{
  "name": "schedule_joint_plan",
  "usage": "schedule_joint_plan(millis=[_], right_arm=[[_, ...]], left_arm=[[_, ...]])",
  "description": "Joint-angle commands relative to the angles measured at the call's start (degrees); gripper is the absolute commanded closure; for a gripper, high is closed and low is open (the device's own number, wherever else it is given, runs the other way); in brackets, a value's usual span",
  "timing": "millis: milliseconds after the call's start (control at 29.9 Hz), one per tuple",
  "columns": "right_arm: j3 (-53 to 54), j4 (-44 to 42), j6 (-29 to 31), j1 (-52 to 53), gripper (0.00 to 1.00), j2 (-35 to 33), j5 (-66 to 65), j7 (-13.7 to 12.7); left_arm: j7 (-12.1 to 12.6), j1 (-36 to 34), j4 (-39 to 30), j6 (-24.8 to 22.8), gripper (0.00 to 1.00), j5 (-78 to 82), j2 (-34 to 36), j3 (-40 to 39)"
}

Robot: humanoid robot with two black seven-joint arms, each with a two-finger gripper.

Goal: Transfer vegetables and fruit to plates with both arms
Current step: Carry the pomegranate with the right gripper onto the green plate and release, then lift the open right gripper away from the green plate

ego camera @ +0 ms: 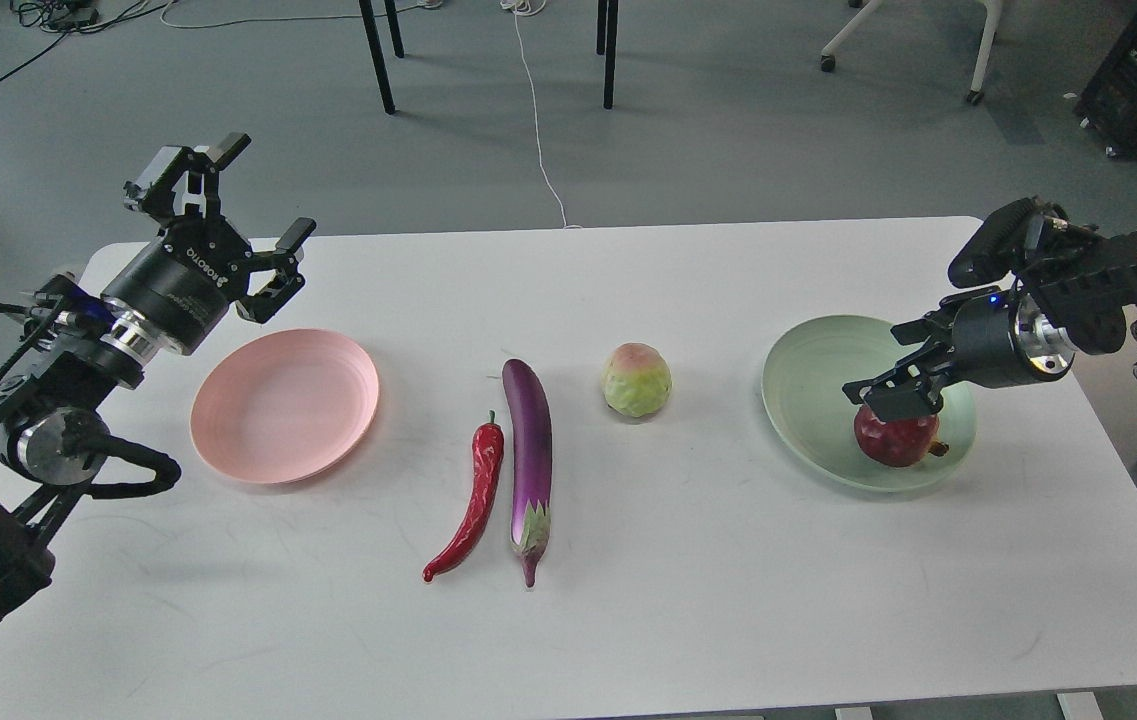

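1. White lettering runs along the black wrist of the left hand; it seems to read "ROBOTIQ", but it is small and tilted, so I am not sure.
2. The left hand is raised beyond the far left edge of the pink plate, pointing up and away. Its two fingers are spread wide and hold nothing.
3. The right arm comes in from the right side, with the right hand low over the green plate, pointing left and down. Its fingers are a little above the pomegranate; they do not grip it.
4. The pomegranate lies inside the green plate, in the near right part. The pink plate holds nothing.
5. On the white bench, to the right of the pink plate, the red chili and the eggplant lie side by side, almost touching. The yellow-green fruit sits further right, between the eggplant and the green plate.
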Motion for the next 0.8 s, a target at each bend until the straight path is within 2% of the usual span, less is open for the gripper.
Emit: schedule_joint_plan(millis=[0,435,769], right_arm=[[0.95,0.60,-0.13,-0.02,0.06,-0.75,0.07,0.00],[9.21,0.96,-0.13,-2.47,0.06,-0.40,0.16,0.00],[9.83,1.04,-0.30,-3.44,0.05,-0.58,0.07,0.00]], left_arm=[[0.14,0.29,-0.93,0.00,0.00,1.02,-0.29,-1.55],[0.32,0.81,-2.25,0.00,0.00,2.43,-1.00,-5.50],[0.49,3.27,-4.18,0.00,0.00,2.52,-2.23,-7.97]])
